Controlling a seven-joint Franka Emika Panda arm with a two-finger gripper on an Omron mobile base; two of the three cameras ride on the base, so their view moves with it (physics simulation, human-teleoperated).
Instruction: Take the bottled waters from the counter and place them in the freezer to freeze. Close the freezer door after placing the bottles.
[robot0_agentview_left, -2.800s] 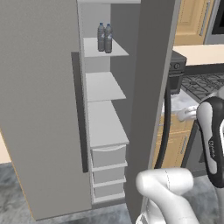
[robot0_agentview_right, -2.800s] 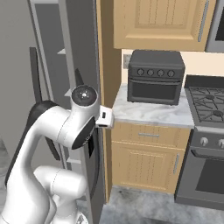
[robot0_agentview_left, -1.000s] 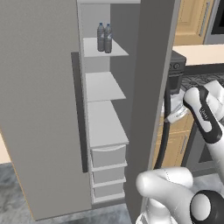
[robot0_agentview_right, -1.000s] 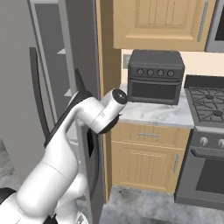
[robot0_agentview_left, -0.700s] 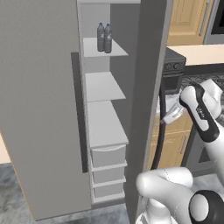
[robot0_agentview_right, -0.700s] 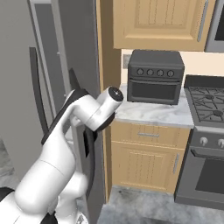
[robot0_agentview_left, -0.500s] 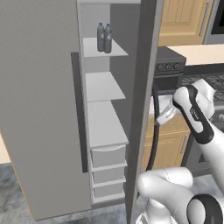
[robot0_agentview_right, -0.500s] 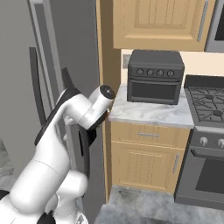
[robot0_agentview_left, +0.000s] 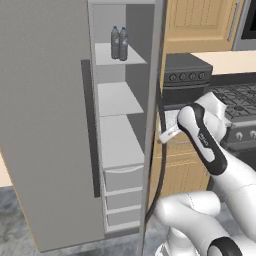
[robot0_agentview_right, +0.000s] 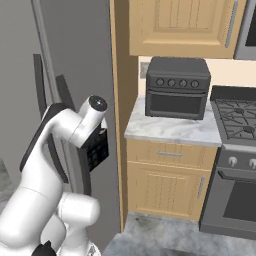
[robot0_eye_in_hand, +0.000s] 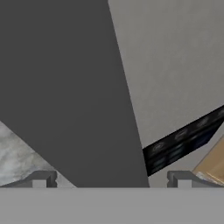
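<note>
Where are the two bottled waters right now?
In the left base view, the bottled waters stand side by side on the top visible shelf inside the open freezer, near its front, left of the freezer door.

— How many bottled waters (robot0_agentview_left: 119, 43) sit in the freezer (robot0_agentview_left: 120, 145)?
— Two, side by side on one shelf.
— And below?
— Three drawers (robot0_agentview_left: 122, 178). One toaster oven (robot0_agentview_right: 176, 87) tops the counter (robot0_agentview_right: 170, 130).
</note>
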